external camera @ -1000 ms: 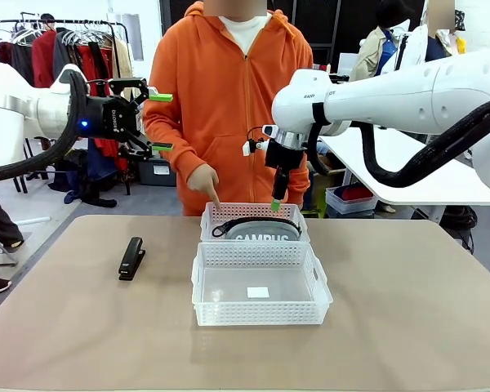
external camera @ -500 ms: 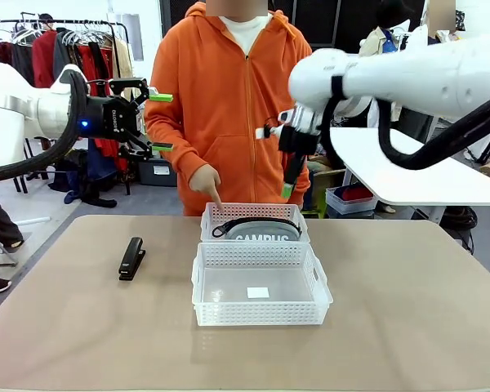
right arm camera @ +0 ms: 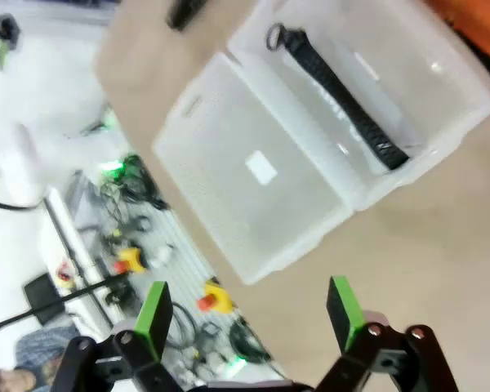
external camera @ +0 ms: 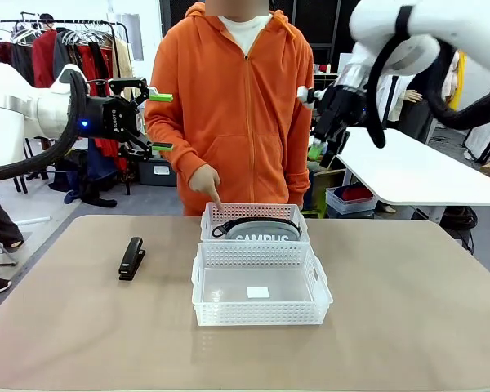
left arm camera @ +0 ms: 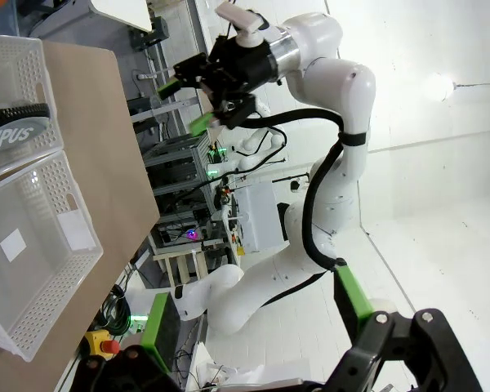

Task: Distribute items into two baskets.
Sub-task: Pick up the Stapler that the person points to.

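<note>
The grey "CAMPUS" pencil case (external camera: pixel 258 231) lies in the far basket (external camera: pixel 253 209); its black edge (right arm camera: pixel 343 102) also shows from above. The near basket (external camera: pixel 258 311) holds just a white sticker. On the table to the left of the baskets sits the black stapler (external camera: pixel 131 258). My left gripper (external camera: pixel 160 122) hangs open, high at the left, with nothing in it. My right gripper (external camera: pixel 318 152) is open and high at the right, beside the person's arm; in its wrist view the right gripper (right arm camera: pixel 247 310) looks down on the near basket (right arm camera: pixel 229 139).
A person in an orange hoodie stands at the far side with a finger (external camera: pixel 215 198) pointing down at the far basket's left rim. A white side table (external camera: pixel 408 175) stands at the right. Bare tabletop (external camera: pixel 408 294) lies on either side of the baskets.
My right gripper has risen from just above the far basket and swung up and right. The left arm, the stapler and the person's hand have stayed put.
</note>
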{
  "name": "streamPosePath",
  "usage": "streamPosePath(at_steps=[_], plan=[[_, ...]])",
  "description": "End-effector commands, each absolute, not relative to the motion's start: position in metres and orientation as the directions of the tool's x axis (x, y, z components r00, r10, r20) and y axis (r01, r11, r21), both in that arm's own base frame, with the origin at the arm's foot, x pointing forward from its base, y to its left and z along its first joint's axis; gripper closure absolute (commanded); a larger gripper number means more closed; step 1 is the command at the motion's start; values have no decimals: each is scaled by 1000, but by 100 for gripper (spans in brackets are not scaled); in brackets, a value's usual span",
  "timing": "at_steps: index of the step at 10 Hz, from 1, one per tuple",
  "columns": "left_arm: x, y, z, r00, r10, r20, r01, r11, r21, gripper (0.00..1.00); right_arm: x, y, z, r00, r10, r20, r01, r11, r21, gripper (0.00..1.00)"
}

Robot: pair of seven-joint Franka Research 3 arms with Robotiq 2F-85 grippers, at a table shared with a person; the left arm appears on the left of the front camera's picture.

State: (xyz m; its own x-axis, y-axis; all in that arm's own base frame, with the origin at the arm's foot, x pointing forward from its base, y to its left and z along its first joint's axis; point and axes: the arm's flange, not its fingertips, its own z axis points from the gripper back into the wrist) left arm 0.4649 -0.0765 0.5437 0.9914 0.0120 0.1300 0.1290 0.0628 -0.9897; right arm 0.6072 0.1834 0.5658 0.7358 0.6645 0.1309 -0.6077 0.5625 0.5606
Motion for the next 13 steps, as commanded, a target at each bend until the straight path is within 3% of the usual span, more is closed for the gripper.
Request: streamPosePath(at_steps=[1,6,7,11,12,13], plan=[[464,-77,545,991,12,132,131,62,-989,0,573,164,571,846,511,154,-471,577,667,0],[464,-77,545,991,12,132,131,62,-989,0,513,112,593,914,341,220,-384,554,739,0],[464,-77,545,991,12,132,131,62,-989,0,548,116,604,889,422,176,-402,536,743,0],[464,-77,545,991,12,132,131,62,-989,0,548,116,604,889,422,176,-402,536,743,0],[464,-77,545,991,12,132,131,62,-989,0,544,117,597,897,406,176,-390,535,749,0],[464,-77,545,991,12,132,131,62,-989,0,537,100,598,949,250,194,-292,458,839,0]])
